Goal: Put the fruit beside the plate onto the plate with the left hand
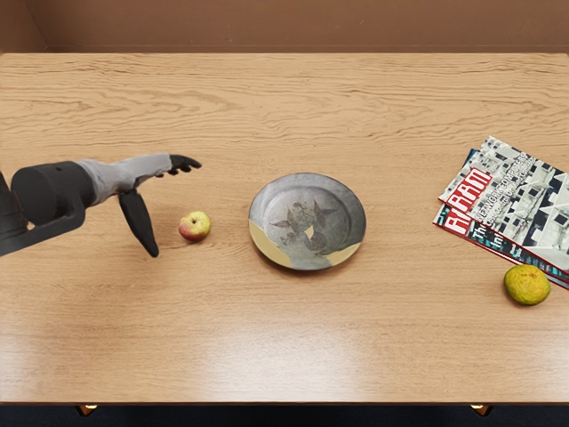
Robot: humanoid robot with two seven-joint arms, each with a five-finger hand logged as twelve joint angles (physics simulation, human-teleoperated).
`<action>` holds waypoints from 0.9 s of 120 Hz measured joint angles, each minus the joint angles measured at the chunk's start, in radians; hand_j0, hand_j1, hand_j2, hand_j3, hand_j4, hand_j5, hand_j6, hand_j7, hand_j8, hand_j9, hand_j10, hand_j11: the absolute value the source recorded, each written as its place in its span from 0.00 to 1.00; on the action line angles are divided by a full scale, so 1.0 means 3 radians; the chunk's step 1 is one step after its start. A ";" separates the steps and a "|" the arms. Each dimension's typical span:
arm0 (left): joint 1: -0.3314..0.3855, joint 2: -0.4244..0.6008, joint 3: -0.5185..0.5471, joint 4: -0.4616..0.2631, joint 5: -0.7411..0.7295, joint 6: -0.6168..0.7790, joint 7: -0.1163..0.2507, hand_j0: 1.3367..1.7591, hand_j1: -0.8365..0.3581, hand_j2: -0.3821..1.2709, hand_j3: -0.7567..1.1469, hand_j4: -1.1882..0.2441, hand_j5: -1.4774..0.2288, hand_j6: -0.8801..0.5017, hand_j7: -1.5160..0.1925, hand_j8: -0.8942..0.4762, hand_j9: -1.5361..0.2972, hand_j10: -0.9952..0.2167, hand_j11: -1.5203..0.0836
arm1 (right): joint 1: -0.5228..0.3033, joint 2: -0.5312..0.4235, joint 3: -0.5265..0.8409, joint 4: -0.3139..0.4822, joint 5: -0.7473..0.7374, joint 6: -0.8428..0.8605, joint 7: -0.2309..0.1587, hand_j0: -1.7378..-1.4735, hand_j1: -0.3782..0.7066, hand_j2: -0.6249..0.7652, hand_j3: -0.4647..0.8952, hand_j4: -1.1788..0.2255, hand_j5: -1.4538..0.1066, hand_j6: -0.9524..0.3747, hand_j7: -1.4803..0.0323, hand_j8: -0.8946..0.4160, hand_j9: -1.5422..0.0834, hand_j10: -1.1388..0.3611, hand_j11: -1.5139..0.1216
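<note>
Wooden tabletop (284, 338) with a light, wavy grain fills nearly the whole head view, and a plain brown wall runs along the top edge. From the left edge comes the robot's left arm, dark at the forearm and grey toward the wrist. The left hand (142, 176) is released and holds nothing: its dark fingers (182, 164) stretch out to the right, while the thumb (140, 222) points down toward the near edge. Just to the right of the thumb, close but not touching, a small red and yellow apple (195, 226) lies on the table. The apple rests beside the left rim of a round grey ceramic plate (342, 205), with a gap of bare wood between them. The plate sits near the table's middle and carries a dark leaf pattern. Well apart at the right edge lie fanned-out magazines (507, 200), with a yellow-green citrus fruit (527, 285) just beside their lower corner.
</note>
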 joint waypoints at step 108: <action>0.0233 -0.0617 0.0341 0.0434 0.0591 0.0801 0.0000 0.76 0.86 0.25 0.40 0.74 0.77 0.54 0.79 0.55 0.75 0.71 0.84 | 0.0036 0.0000 0.0003 0.0010 0.0000 0.0023 -0.0001 0.30 0.03 0.45 0.34 0.84 0.93 0.72 0.98 0.68 0.95 0.76 0.93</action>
